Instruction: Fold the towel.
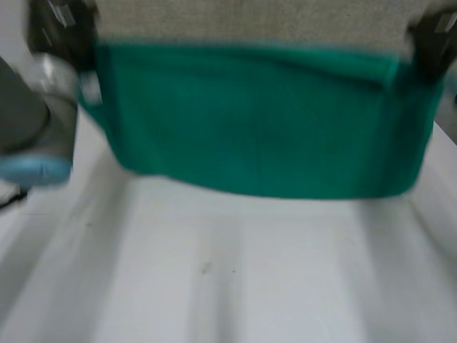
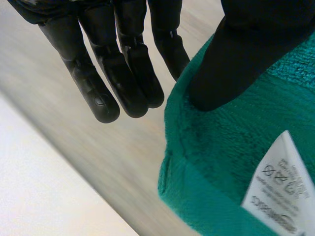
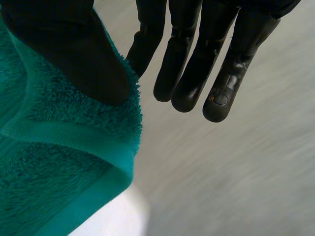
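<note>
The green towel [image 1: 264, 121] hangs spread wide above the white table [image 1: 235, 271], lifted by its two upper corners. My left hand [image 1: 61, 28] holds the left corner and my right hand [image 1: 435, 36] the right one. In the left wrist view the thumb [image 2: 236, 64] presses into the towel's corner [image 2: 221, 162] beside a white care label [image 2: 278, 191], with the fingers [image 2: 123, 73] stretched straight alongside. The right wrist view has the thumb [image 3: 74, 54] clamped on the hemmed corner [image 3: 49, 147], its fingers [image 3: 206, 64] straight beside it.
My left arm [image 1: 28, 121] with its light-blue cap [image 1: 36, 170] stands at the table's left side. A beige surface [image 1: 250, 18] lies beyond the towel's top edge. Bare white tabletop stretches below the hanging towel.
</note>
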Robot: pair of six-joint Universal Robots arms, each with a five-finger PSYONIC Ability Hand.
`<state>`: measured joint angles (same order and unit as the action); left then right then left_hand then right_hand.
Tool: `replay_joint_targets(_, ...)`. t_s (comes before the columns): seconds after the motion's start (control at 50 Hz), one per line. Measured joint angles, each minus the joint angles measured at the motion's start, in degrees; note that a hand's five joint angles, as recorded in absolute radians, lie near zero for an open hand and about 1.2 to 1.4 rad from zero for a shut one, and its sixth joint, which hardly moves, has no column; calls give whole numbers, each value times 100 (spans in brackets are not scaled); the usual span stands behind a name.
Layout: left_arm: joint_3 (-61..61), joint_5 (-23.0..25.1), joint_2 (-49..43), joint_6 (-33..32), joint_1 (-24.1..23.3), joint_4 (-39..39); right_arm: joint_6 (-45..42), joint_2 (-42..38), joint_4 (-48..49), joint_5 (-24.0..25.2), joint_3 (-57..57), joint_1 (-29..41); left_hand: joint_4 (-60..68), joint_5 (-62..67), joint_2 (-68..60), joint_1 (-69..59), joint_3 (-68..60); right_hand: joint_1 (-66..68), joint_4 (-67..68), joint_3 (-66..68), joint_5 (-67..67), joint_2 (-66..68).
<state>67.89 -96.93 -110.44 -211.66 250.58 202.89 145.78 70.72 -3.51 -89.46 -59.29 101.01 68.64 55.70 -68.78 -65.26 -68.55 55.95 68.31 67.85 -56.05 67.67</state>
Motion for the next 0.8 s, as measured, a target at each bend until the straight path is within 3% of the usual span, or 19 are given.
replay_joint_targets(0.12,-451,-211,283,96,-63,856,660,567,536,131,360,11,0,0,0,0,0,0,0,0,-31,0)
replay_joint_targets(0.26,753,-144,475,254,-10,865,662,571,-39,704,-155,-16,1,0,0,0,0,0,0,0,-64,0)
replay_joint_targets(0.46,2861,123,316,459,140,891,-118,-466,-638,1212,-1051,-38,3,0,-1,0,0,0,0,0,-64,0)
replay_joint_targets(0.72,3601,365,-430,479,176,1049,-363,-1813,-620,1134,-1460,-100,4,0,-2,0,0,0,0,0,-64,0)
replay_joint_targets(0.78,3604,360,-413,479,172,1037,-303,-1752,-605,1134,-1547,-147,4,0,-2,0,0,-915,-931,-930,826,-1048)
replay_joint_targets(0.8,3603,354,-385,480,167,1025,-238,-1644,-589,1139,-1631,-183,4,0,-2,0,0,-2167,-2212,-2346,2046,-2386)
